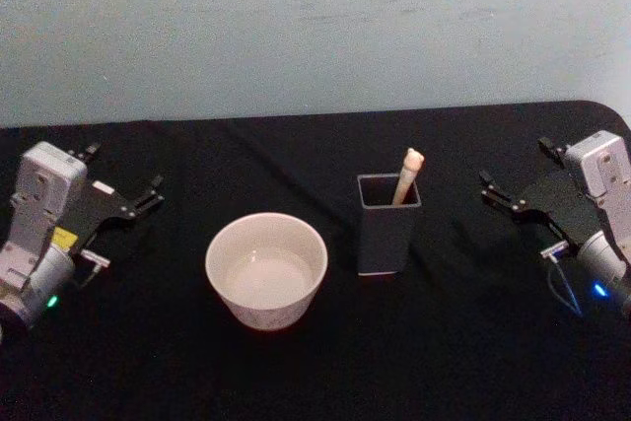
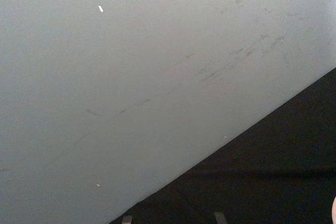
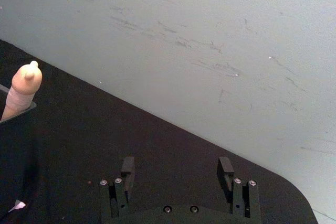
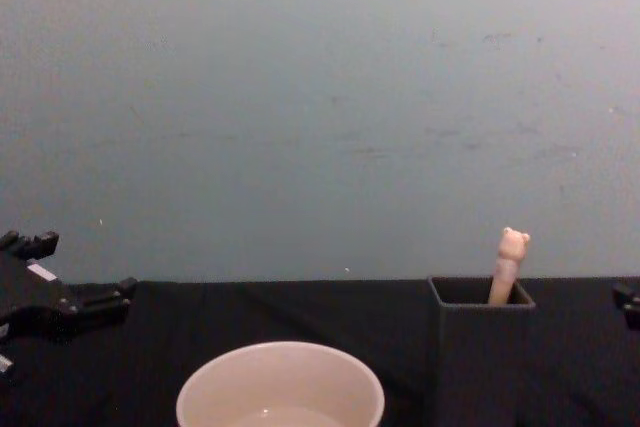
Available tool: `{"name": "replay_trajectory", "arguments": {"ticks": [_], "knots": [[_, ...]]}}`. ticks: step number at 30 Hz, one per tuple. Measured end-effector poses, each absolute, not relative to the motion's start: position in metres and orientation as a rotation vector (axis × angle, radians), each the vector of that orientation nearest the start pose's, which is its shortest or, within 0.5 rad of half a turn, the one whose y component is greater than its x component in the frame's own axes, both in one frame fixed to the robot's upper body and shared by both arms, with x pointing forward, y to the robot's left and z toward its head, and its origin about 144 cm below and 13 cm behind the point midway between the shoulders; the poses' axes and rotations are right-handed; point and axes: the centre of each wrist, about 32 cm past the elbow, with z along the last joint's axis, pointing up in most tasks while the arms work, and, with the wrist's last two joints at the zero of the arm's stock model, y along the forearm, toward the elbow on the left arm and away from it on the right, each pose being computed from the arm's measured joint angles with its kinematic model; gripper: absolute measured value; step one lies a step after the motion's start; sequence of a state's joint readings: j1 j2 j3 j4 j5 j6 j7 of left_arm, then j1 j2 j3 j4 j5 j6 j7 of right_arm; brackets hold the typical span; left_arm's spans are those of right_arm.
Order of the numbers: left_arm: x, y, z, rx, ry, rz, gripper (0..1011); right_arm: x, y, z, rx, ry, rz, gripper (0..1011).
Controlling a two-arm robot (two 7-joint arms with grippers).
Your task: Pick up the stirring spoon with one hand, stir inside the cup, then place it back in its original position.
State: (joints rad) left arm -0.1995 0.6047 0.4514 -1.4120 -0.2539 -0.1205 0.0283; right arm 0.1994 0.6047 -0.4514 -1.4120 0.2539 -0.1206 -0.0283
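Observation:
The stirring spoon (image 1: 407, 176) stands upright in a dark grey square holder (image 1: 386, 234), with only its peach handle and bear head (image 4: 512, 247) showing above the rim. The handle also appears in the right wrist view (image 3: 23, 85). The cream cup (image 1: 266, 268) sits left of the holder, wide-mouthed (image 4: 280, 387), with what looks like clear liquid inside. My left gripper (image 1: 123, 173) rests open at the table's left side, apart from the cup. At the right side, clear of the holder, my right gripper (image 1: 516, 165) is open, its fingers (image 3: 127, 167) spread with nothing between them.
A black cloth (image 1: 325, 372) covers the table, whose rounded far right corner (image 3: 294, 192) lies near the right gripper. A pale grey-blue wall (image 4: 320, 97) stands close behind the back edge. The left gripper (image 4: 80, 269) shows low at the left in the chest view.

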Motion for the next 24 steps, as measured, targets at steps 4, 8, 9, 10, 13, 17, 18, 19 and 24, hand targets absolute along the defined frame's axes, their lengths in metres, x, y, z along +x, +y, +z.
{"name": "replay_trajectory", "arguments": {"ticks": [4,8,9,10,13,17,18,19,24], "knots": [[0.4886,0.3097,1.1398,0.304,-0.285,1.248,1001,0.4886,-0.3096,1.1398,-0.305,-0.285,-1.248,1002],[0.4886,0.3097,1.1398,0.304,-0.285,1.248,1001,0.4886,-0.3097,1.1398,-0.305,-0.285,-1.248,1002],[0.4886,0.3096,1.1398,0.304,-0.285,1.248,1001,0.4886,-0.3097,1.1397,-0.305,-0.285,-1.248,1002],[0.4886,0.3097,1.1398,0.304,-0.285,1.248,1001,0.4886,-0.3097,1.1398,-0.304,-0.285,-1.248,1002],[0.4886,0.3097,1.1398,0.304,-0.285,1.248,1001,0.4886,-0.3097,1.1398,-0.305,-0.285,-1.248,1000],[0.4886,0.3097,1.1398,0.304,-0.285,1.248,1002,0.4886,-0.3097,1.1398,-0.305,-0.285,-1.248,1002],[0.4886,0.3097,1.1398,0.305,-0.285,1.248,1002,0.4886,-0.3097,1.1398,-0.305,-0.285,-1.248,1002],[0.4886,0.3097,1.1398,0.304,-0.285,1.248,1001,0.4886,-0.3097,1.1397,-0.305,-0.285,-1.248,1000],[0.4886,0.3097,1.1398,0.305,-0.285,1.248,1001,0.4886,-0.3097,1.1398,-0.304,-0.285,-1.248,1002]]}}
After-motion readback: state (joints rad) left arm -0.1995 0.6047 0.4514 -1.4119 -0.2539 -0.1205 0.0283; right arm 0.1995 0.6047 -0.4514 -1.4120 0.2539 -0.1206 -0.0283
